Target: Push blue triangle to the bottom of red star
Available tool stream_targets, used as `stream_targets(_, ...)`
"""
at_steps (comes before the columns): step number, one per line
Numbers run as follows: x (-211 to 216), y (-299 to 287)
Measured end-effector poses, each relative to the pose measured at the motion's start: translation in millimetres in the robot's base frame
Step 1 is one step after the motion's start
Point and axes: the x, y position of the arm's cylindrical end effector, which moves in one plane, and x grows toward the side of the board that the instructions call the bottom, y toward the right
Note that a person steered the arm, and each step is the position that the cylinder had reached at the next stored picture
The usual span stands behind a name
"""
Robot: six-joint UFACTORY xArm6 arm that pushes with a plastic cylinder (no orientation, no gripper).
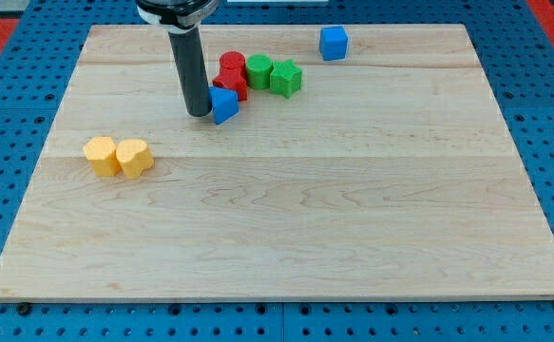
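The blue triangle lies on the wooden board in the upper middle of the view. It touches the lower left side of the red star. A red cylinder stands just above the red star. My tip is at the blue triangle's left side, touching it or nearly so. The dark rod rises from there to the view's top edge.
Two green blocks sit right of the red ones. A blue cube is near the board's top edge. Two yellow blocks sit at the left. The wooden board lies on a blue pegboard.
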Motion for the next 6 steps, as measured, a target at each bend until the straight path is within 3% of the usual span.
stream_targets(4,-6.5,-17.8)
stream_targets(5,-44.5,-53.9)
stream_targets(6,-116.5,-21.6)
